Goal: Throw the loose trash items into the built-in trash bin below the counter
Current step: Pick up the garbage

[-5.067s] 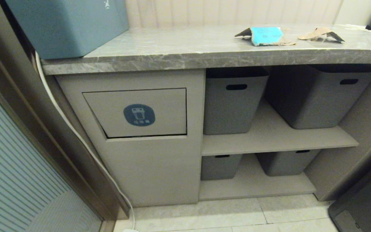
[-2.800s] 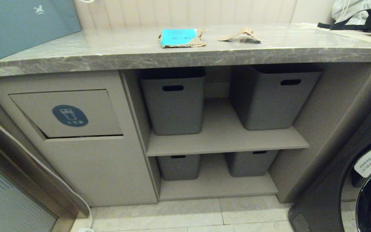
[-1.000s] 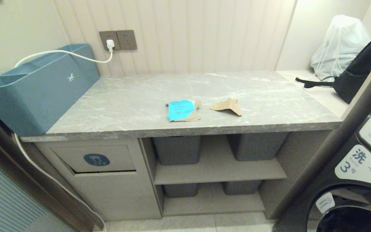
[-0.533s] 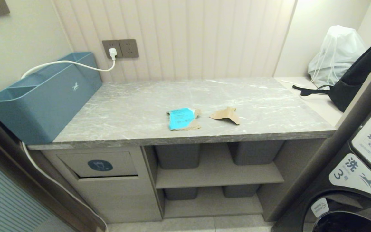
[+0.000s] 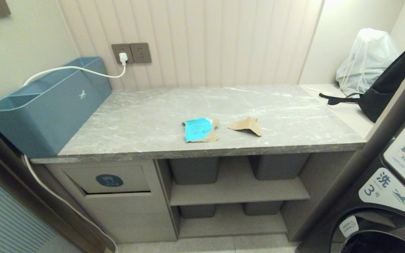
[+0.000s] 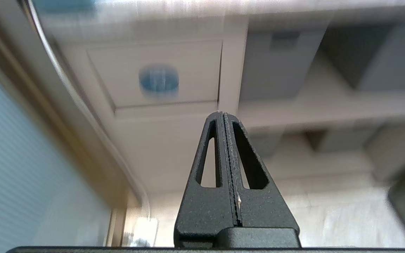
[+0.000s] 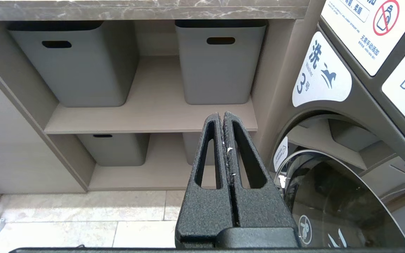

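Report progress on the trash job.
Done: nothing. The blue-faced scrap and the plain tan scrap lie on the counter. In hand: nothing; left gripper and right gripper are shut, empty. Left: both scraps go into the bin flap.

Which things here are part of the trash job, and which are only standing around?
Part of the job:
- blue-printed cardboard scrap
- plain cardboard scrap
- bin flap
- counter

Only standing around:
- blue box
- grey tubs
- white bag
- black bag
- washing machine
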Motion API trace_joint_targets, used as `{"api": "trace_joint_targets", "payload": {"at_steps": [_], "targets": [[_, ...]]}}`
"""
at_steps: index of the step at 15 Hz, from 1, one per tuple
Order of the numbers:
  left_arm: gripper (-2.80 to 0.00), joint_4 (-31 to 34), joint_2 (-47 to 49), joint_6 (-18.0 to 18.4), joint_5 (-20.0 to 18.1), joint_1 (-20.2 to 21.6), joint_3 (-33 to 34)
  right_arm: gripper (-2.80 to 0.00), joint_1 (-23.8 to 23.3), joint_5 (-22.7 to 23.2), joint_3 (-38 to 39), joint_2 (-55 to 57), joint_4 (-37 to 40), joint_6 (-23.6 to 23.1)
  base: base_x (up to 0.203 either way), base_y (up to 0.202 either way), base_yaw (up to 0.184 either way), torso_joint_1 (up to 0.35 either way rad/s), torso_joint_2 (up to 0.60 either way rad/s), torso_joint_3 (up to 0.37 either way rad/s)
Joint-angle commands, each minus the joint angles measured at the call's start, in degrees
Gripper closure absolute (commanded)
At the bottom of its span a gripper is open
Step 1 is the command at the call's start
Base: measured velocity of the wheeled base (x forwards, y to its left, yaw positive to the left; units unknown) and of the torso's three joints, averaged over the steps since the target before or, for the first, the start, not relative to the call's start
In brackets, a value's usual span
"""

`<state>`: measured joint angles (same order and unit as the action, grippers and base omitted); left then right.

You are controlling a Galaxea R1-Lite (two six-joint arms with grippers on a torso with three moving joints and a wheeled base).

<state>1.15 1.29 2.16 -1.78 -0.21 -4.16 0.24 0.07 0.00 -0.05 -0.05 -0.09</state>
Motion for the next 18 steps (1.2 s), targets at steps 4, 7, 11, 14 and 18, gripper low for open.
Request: {"api": "trace_joint_targets", "payload": {"at_steps": [4, 7, 11, 14, 18], "targets": [[0.0, -0.5, 23.8, -7.0, -10.4, -2.7, -18.6, 0.0, 0.0, 0.1, 0.0, 0.0, 0.0, -0.2, 0.0, 0.0, 0.0, 0.0, 0.0, 0.0], [0.0, -0.6, 41.6, -21.1, -26.3, -6.5, -33.0, 0.0, 0.0, 0.0, 0.0, 0.0, 0.0, 0.0, 0.0, 0.0, 0.0, 0.0, 0.0, 0.0], [0.0, -0.9, 61.9, -46.6, -34.1, -12.5, -47.2, 0.0, 0.0, 0.0, 0.0, 0.0, 0.0, 0.0, 0.0, 0.0, 0.0, 0.0, 0.0, 0.0], [0.0, -2.0, 77.3, -60.3, -35.4, -14.2, -55.0, 0.0, 0.0, 0.0, 0.0, 0.0, 0.0, 0.0, 0.0, 0.0, 0.0, 0.0, 0.0, 0.0], [0.0, -7.0, 95.6, -64.6, -33.2, -14.4, -61.9, 0.0, 0.0, 0.0, 0.0, 0.0, 0.0, 0.0, 0.0, 0.0, 0.0, 0.0, 0.0, 0.0]]}}
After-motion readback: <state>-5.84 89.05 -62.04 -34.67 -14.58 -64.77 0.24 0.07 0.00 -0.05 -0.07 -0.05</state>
